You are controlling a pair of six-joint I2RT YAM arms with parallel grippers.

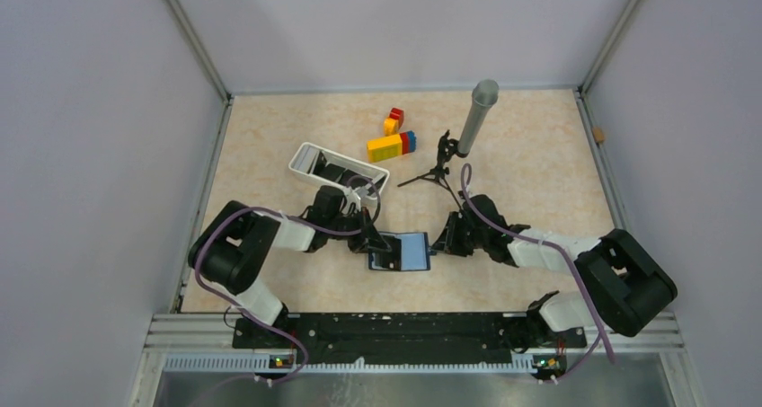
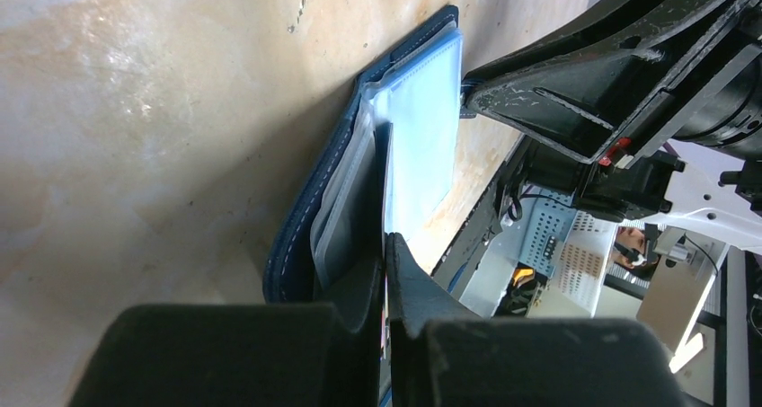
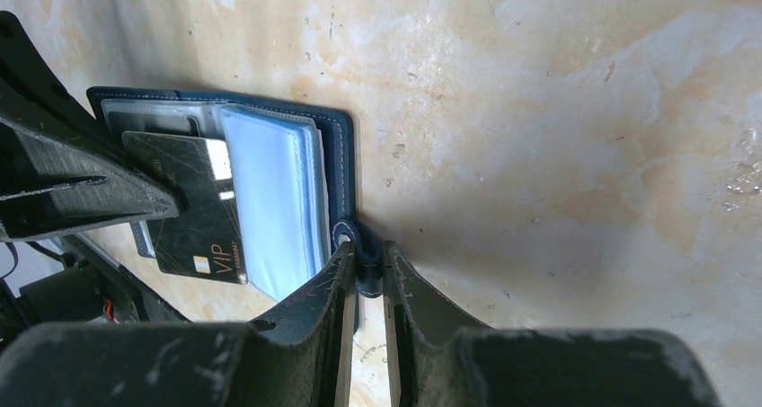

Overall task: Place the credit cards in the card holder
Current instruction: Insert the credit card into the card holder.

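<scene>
Beige table (image 1: 270, 155), open holder (image 1: 415, 251) in the middle; right gripper (image 3: 367, 277) pinching its edge, left gripper (image 2: 386, 250) clamped on a card (image 3: 193, 218).

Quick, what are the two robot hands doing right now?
Left gripper: closed, pinching a black card.
Right gripper: closed on the clasp tab of the wallet.

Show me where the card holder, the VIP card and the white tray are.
card holder (image 3: 270, 200): right wrist view, clear inner sleeve.
VIP card (image 3: 193, 216): right wrist view, its dark face.
white tray (image 1: 296, 162): top external view, left end wall.
</scene>
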